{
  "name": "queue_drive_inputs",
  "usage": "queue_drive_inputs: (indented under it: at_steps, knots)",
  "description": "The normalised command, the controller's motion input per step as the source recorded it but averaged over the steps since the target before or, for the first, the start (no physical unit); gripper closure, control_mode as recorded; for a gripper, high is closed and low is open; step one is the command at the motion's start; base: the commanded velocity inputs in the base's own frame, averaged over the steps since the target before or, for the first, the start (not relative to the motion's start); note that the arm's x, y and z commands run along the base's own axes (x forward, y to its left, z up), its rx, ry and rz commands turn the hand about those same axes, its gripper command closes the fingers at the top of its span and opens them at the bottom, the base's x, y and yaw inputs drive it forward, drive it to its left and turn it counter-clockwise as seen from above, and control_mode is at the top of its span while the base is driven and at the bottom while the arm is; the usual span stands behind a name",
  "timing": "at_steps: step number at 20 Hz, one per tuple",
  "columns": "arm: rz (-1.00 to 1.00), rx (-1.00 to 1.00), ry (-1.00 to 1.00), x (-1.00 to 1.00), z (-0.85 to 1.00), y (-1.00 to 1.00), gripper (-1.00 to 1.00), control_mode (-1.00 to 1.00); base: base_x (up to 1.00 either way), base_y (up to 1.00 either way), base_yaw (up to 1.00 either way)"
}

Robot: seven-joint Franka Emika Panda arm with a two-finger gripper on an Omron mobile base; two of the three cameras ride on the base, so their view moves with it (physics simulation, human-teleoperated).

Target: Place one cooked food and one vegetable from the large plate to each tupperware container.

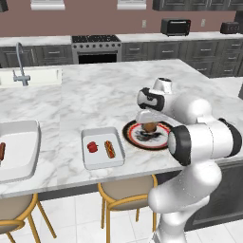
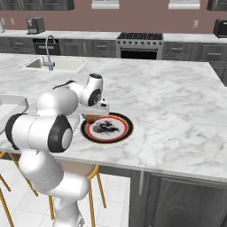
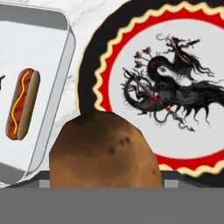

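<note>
A brown potato (image 3: 103, 148) hangs just above the large plate's (image 1: 163, 137) near-left rim, with my gripper (image 1: 150, 123) shut on it from above. The plate has a black rim, red ring and a dragon picture on its white centre (image 3: 175, 87). Beside it to the left lies one tupperware container (image 1: 102, 161), holding a red pepper (image 1: 91, 146) and a hot dog (image 1: 109, 149). The hot dog (image 3: 22, 105) also lies in that container (image 3: 48, 26) in the hand view. A second tupperware container (image 1: 21, 163) sits at the far left with a sausage (image 1: 2, 151) in it. My fingertips show on either side of the potato.
The marble island's front edge (image 1: 95, 178) runs just below the containers, with stools (image 1: 126, 190) under it. A sink and faucet (image 1: 20, 71) sit at the island's far left. My own arm (image 2: 44, 128) blocks the area left of the plate in the right base view.
</note>
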Motion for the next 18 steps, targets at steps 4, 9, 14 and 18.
queue_drive_inputs:
  at_steps: [4,9,14,18]
  knots:
    - [-0.01,0.03,-0.21,-0.53,0.90,0.04,1.00,-1.00,0.00,0.00,0.00]
    - [-0.04,0.00,-0.07,-0.60,0.84,0.05,1.00,-1.00,0.00,0.00,0.00]
    - [-0.01,0.00,0.00,-0.55,0.27,0.20,1.00,1.00,-0.39,0.30,0.00]
    - [0.00,0.00,0.00,0.00,0.00,0.00,1.00,1.00,-0.88,1.00,-0.01]
